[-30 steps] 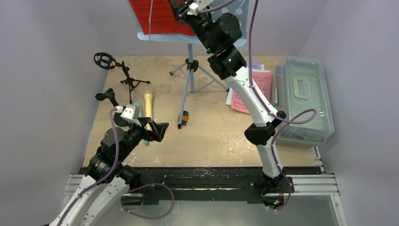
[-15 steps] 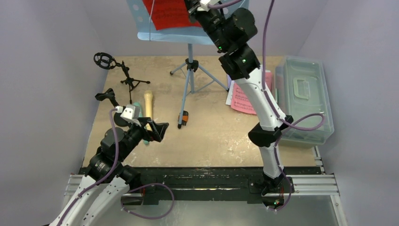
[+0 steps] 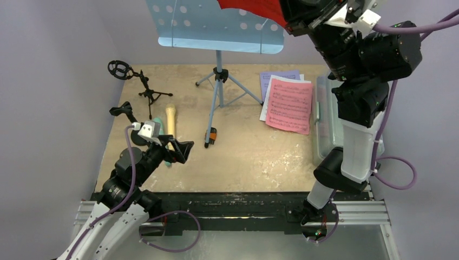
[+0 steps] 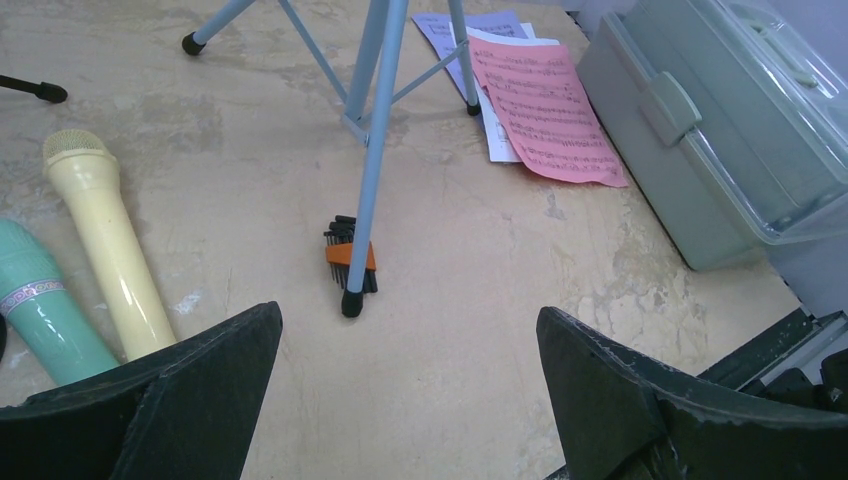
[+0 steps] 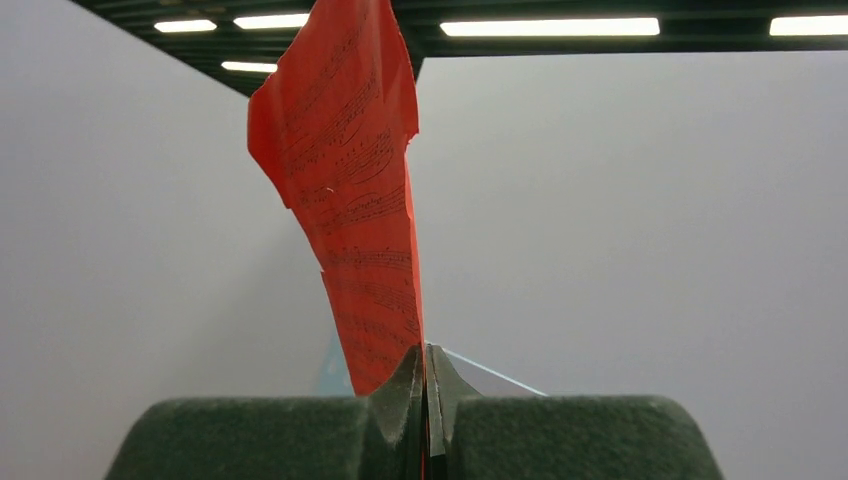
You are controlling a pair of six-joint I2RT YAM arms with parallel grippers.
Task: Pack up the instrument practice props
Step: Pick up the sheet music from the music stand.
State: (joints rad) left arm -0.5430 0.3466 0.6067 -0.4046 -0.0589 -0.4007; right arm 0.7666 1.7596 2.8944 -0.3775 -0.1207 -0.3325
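From above, the right arm stands tall at the far right. Its right tool [image 3: 295, 19] pinches the red sheet-music page [image 3: 253, 7] up by the top right corner of the perforated tray [image 3: 216, 27] on the light-blue tripod [image 3: 218, 92]. Whether page and tray touch, I cannot tell.

On the table [image 3: 249, 157] the pink page [image 3: 290, 105] lies over a purple page [image 3: 279, 76] and a white sheet, just beside the translucent grey tub [image 3: 326, 116], which the arm partly hides. On the left stand a small black microphone tripod and a small black microphone stand with a round base. Near them the yellow microphone [image 3: 170, 119] and the mint-green microphone [image 3: 157, 122] lie side by side. A hex-key set [image 3: 212, 135] rests at the light-blue tripod's near foot. The left tool [image 3: 183, 151] hangs above the near ends of the microphones.

The left wrist view shows the left tool spread wide and holding nothing, with bare table between its fingers. Both microphones lie at the left edge, the yellow one touching the mint-green one. The hex keys sit against the tripod foot, and the pink page reaches almost to the tub, whose lid is latched down.

The right wrist view shows the right tool's pads pressed together on the lower edge of the red page — it rises crumpled and torn at its edges, printed staves facing left.
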